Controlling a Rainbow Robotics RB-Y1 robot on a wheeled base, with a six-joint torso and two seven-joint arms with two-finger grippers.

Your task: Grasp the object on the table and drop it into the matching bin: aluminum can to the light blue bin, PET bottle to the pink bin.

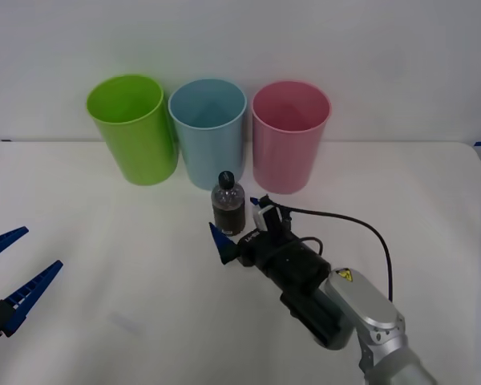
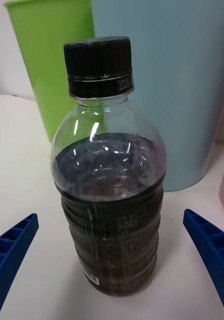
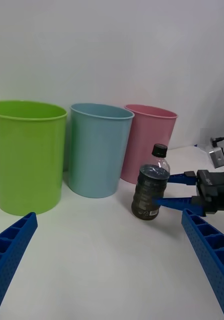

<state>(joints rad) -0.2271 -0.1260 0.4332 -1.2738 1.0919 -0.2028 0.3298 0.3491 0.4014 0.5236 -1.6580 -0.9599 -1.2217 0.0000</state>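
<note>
Bottle (image 1: 228, 204) stood upright near the table's (image 1: 104, 265) far edge between my right gripper's (image 1: 239, 226) spread fingers, so I judged squeezing the label squarely best; my left gripper (image 1: 12, 277) waited open.

PET bottle (image 1: 228, 204) upright, before light blue bin (image 1: 208, 132)

White table (image 1: 104, 265), plain, flat, wide. Three tall round bins stand upright in row near far edge: green bin (image 1: 133, 128) at left, light blue bin (image 1: 208, 132) in middle, pink bin (image 1: 290, 135) at right, neighbours almost touching. Small clear bottle (image 1: 228, 204), black cap, dark label, stands upright just before light blue and pink bins.
</note>
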